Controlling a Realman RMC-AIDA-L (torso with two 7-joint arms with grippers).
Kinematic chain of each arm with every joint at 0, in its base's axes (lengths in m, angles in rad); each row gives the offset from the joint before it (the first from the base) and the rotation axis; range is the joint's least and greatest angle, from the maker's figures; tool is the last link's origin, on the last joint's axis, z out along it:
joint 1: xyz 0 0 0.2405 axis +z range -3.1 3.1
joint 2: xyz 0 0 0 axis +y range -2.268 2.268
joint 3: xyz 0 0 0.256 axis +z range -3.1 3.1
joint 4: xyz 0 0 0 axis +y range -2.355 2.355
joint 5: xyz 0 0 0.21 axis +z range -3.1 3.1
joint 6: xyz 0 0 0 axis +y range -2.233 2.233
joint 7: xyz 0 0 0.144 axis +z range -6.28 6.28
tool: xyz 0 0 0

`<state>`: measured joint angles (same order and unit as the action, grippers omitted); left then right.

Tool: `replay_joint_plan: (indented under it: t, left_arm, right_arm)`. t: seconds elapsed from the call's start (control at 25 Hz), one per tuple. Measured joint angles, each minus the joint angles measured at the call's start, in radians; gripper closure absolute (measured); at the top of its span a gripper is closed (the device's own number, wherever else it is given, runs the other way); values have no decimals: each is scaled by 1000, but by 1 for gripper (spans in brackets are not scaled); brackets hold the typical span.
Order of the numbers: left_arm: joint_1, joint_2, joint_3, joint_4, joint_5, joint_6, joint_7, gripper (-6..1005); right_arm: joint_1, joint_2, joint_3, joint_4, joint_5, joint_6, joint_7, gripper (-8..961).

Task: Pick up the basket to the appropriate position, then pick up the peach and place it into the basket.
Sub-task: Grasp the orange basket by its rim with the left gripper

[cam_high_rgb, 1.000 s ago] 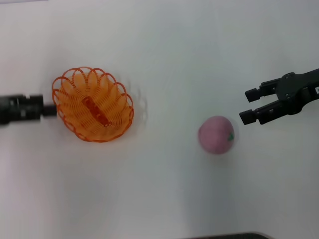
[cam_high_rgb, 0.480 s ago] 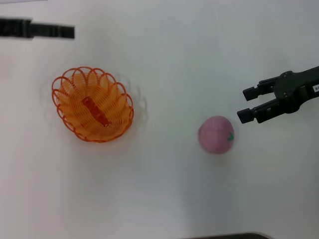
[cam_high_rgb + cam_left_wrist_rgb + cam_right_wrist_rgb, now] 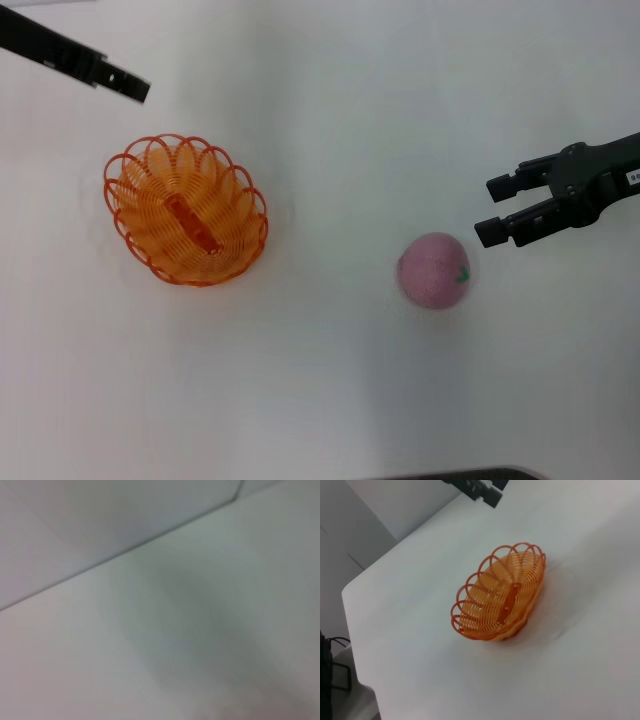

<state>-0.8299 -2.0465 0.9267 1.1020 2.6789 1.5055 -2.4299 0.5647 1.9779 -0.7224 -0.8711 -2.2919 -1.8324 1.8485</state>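
The orange wire basket (image 3: pixel 150 215) stands upright and empty on the white table, left of centre; it also shows in the right wrist view (image 3: pixel 485 592). The pink peach (image 3: pixel 433 270) lies on the table to the right of it, well apart, with its green leaf mark facing right. My right gripper (image 3: pixel 492 210) is open and empty, close to the peach's upper right side and not touching it. My left gripper (image 3: pixel 125 83) is at the far left, beyond the basket and clear of it. It also shows in the right wrist view (image 3: pixel 480 491).
The white table (image 3: pixel 320 380) carries nothing else. In the right wrist view its edge and corner (image 3: pixel 350 592) lie beyond the basket, with a grey wall behind. A dark object (image 3: pixel 450 474) sits at the near edge. The left wrist view shows only bare surface.
My left gripper has moved from beside the basket's left rim away to beyond the basket. The basket, the peach and the right gripper have barely moved.
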Motion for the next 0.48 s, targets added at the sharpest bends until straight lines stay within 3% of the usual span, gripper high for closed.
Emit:
replay_joint_plan:
  t: [0.2,0.48]
  left_arm:
    - [-50,-40,81,-62,166,-65,-25,192]
    - [-85,-35,168,-231,176,-150,-41,195]
  right_arm:
    - [3,2,0,0,-1,8,0,0]
    - [7,5,-4,2,-6,15,0,0]
